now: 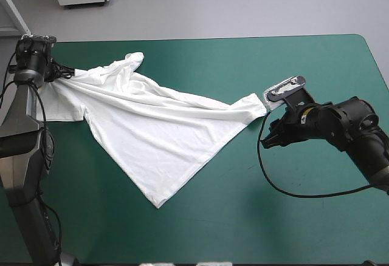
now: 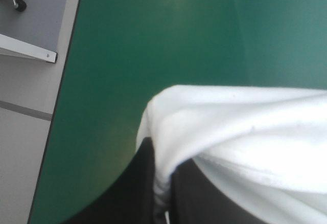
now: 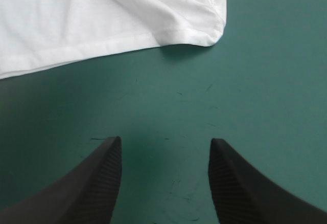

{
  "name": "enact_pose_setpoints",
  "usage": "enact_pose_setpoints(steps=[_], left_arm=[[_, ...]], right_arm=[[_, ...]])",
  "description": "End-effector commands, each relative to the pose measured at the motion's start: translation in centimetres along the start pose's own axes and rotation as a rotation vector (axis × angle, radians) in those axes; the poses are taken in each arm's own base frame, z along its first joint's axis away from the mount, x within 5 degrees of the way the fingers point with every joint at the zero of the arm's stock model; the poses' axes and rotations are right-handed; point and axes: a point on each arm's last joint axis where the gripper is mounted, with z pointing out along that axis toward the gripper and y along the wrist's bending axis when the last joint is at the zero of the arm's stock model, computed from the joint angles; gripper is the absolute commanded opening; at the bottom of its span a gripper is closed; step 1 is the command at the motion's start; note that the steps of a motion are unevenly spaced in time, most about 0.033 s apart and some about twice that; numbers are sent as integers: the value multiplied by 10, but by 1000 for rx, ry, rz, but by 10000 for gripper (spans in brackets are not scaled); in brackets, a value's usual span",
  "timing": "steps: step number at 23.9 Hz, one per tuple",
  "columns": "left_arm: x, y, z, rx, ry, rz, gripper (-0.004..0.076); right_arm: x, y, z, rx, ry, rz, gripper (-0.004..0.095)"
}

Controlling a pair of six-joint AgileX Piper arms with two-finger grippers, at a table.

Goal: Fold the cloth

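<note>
A white T-shirt (image 1: 152,120) lies loose and unfolded on the teal-green table (image 1: 304,217). It stretches from the table's far-left corner toward its middle, with one long point trailing toward the table's near edge. At that far-left corner the left gripper (image 2: 163,198) has its black fingers all but closed on a bunched fold of the fabric, and the cloth is drawn tight from the grip toward the table's centre. The right gripper (image 3: 164,141) sits right of the table's centre, well above the bare cover, with its jaws half open and nothing between them. A hemmed corner of the shirt lies just ahead of its fingertips, not touching them. Whether that corner is a sleeve end or part of the bottom hem cannot be told. Judged from how the garment lies, the task looks to be at an early stage. The shirt is pulled out along one diagonal rather than spread square, a rumpled ridge runs along its side nearest the table's far edge, and no neat fold shows anywhere. Only one of two holds is secured. What seems left is nearly everything: the free corner taken up, the cloth stretched and laid flat on the table, then the sleeves and body folded into a bundle.
</note>
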Motion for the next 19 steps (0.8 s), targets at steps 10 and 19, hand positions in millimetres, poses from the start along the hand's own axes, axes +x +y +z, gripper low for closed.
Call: enact_pose_setpoints(steps=[10, 19], left_arm=[[-14, 19, -17, 28, -103, -27, -7], [-14, -22, -117, 379, -46, 42, 433]], right_arm=[[-9, 0, -15, 24, -89, -11, 486], [-13, 6, -17, 12, -113, -27, 486]])
